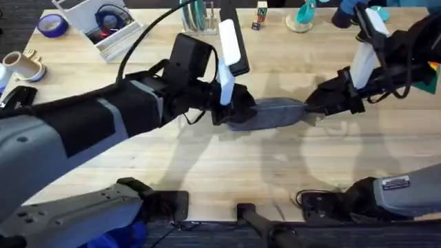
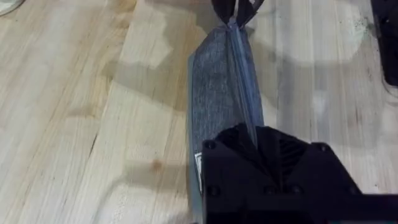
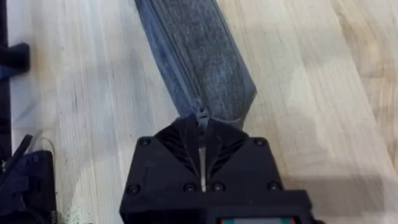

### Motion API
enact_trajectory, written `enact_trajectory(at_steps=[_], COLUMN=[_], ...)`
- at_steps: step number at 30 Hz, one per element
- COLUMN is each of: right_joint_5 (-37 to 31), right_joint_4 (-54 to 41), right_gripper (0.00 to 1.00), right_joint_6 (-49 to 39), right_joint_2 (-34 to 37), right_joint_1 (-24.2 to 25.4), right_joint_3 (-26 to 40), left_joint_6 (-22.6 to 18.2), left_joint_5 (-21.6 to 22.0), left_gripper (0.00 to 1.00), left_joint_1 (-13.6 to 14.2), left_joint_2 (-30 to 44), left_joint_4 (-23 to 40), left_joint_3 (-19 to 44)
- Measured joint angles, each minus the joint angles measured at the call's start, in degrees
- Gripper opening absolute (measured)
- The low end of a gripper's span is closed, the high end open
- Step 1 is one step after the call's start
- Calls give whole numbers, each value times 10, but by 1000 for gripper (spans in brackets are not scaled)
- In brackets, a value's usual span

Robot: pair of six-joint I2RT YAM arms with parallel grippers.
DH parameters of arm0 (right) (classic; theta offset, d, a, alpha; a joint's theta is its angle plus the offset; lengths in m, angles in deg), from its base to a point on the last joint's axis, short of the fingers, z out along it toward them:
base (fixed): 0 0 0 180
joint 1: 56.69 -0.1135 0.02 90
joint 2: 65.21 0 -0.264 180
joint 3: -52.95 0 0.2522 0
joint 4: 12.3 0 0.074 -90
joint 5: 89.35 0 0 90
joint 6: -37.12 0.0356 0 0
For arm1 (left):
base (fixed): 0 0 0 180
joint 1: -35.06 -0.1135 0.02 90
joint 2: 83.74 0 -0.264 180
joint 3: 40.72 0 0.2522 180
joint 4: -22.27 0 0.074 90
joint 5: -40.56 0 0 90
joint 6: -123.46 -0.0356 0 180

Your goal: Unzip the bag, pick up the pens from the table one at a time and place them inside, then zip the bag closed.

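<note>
Gripping bag [image 1: 272,113], both end effectors, table [image 1: 227,172]

Grey-and-black arm links, white wrist pieces, black cables; matte black end effector [image 3: 202,163] housings studded with screws

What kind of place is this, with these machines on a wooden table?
Probably a robot lab or test bench. Two robot arms work at a wood-plank table, each gripping one end of a grey fabric bag. Along the far edge sit odds and ends: a roll of blue tape and a white bin of supplies.
</note>
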State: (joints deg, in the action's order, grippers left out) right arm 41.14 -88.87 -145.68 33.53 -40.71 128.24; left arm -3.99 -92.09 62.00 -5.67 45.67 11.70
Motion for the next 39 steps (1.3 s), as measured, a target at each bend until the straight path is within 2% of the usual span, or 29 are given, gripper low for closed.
enact_trajectory(at_steps=[3,6,9,12,14,15,17,18,22,25,27,28,36,39], right_joint_5=[0,-14,-61,-67,-86,-103,-126,-149,-158,-162,-163,-164,-163,-139], right_joint_4=[0,2,14,10,15,20,22,21,21,21,21,22,22,19], right_gripper=[35,118,43,45,240,289,208,236,331,627,913,974,995,996], right_joint_6=[0,2,5,7,9,9,11,11,12,13,12,11,10,-8], right_joint_2=[0,0,0,0,0,0,0,0,0,0,0,0,0,0], right_joint_1=[0,3,26,29,29,33,39,41,41,41,41,41,41,41], right_joint_3=[0,0,0,0,0,0,0,0,0,0,0,0,0,0], left_joint_6=[0,0,0,0,0,0,0,0,0,0,0,0,0,0], left_joint_5=[0,1,2,2,3,3,3,3,3,3,3,3,3,3], left_gripper=[42,42,42,42,42,42,42,41,41,41,41,41,41,41], left_joint_1=[0,0,-3,-3,-3,-4,-6,-6,-6,-6,-6,-6,-6,-6], left_joint_2=[0,0,0,0,0,0,0,0,0,0,0,0,0,0], left_joint_4=[0,1,4,4,5,5,6,6,6,6,6,6,6,6], left_joint_3=[0,0,0,0,1,1,1,1,1,1,1,1,1,1])
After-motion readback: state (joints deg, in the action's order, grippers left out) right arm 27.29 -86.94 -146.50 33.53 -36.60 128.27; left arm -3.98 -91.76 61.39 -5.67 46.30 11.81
